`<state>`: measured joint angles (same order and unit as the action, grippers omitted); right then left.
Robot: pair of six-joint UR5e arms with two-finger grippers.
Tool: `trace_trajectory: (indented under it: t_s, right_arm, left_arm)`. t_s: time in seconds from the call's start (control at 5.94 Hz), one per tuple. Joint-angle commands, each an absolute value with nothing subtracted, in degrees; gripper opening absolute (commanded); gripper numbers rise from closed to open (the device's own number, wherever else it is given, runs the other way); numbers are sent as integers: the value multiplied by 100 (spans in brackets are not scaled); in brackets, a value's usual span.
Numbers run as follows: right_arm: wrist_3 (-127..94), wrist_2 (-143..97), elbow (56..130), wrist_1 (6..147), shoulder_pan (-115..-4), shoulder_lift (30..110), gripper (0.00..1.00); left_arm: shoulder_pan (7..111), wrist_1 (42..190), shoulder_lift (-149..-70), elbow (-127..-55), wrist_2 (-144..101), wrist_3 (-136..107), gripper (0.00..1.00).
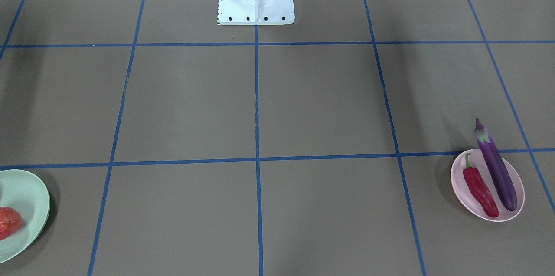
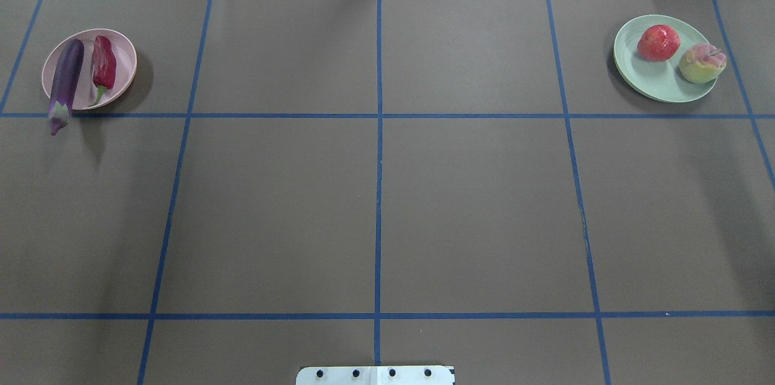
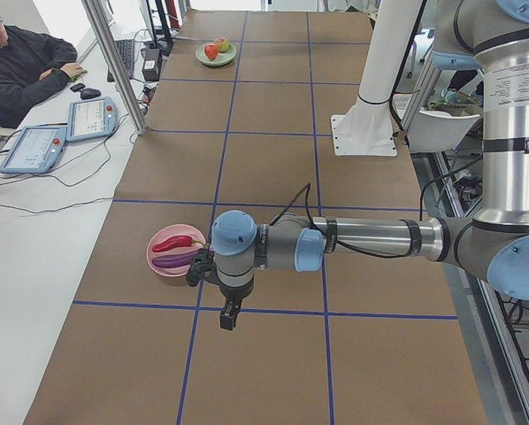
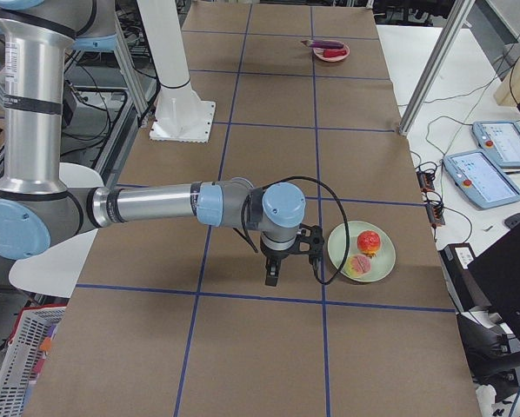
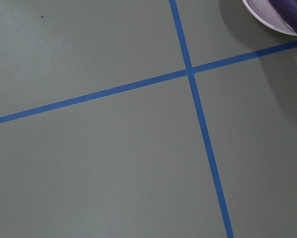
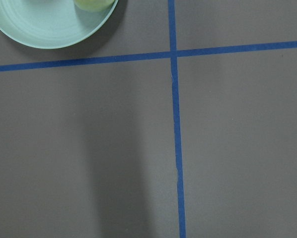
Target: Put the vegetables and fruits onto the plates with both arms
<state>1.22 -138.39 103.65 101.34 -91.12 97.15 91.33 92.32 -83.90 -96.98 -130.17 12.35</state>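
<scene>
Hanging over the table (image 2: 472, 203), the left gripper (image 3: 230, 314) and right gripper (image 4: 272, 276) each point down near a plate; whether their fingers are spread or pressed together cannot be told. Farther out, the pink plate (image 2: 124, 58) at left holds the chili pepper (image 2: 104, 64) and the eggplant (image 2: 66, 79), its calyx end overhanging the near rim, while the green plate (image 2: 654, 79) at right holds the red-orange fruit (image 2: 659, 43) and peach (image 2: 701, 63).

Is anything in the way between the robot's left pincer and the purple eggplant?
Nothing visible is. The left pincer hangs over bare table close beside the pink plate, where the eggplant already lies next to the chili pepper, its stem end poking over the rim.
</scene>
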Motion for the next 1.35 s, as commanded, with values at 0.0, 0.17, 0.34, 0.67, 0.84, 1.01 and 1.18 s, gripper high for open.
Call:
trace_trajectory:
  t_s: [0.0,0.17,0.34,0.67,0.84,1.01,1.18]
  right_arm:
    - [596,-13869,10074,9837,-9114,9747,100]
    - [580,-13860,10081,9791,-9114,9738,100]
    - [563,-13843,10098,9782,-9114,9730,100]
    - [519,-13878,10151,9782,-9114,9668,100]
    - [527,-13887,10160,9774,-9114,9642,100]
    - [527,-13887,10151,9773,-9114,9624,100]
    - [527,-13887,10134,9773,-9114,9607,100]
  left_arm:
    - [9141,9237,-8385,-9720,-13060,1248,100]
    - [9141,9229,-8376,-9747,-13061,1248,100]
    - [9141,9211,-8385,-9878,-13061,1187,100]
    - [9123,9193,-8385,-9923,-13069,1134,100]
    - [9114,9193,-8385,-9914,-13069,1134,100]
    - [9114,9193,-8385,-9914,-13069,1055,100]
    - [9106,9202,-8393,-9905,-13069,1029,100]
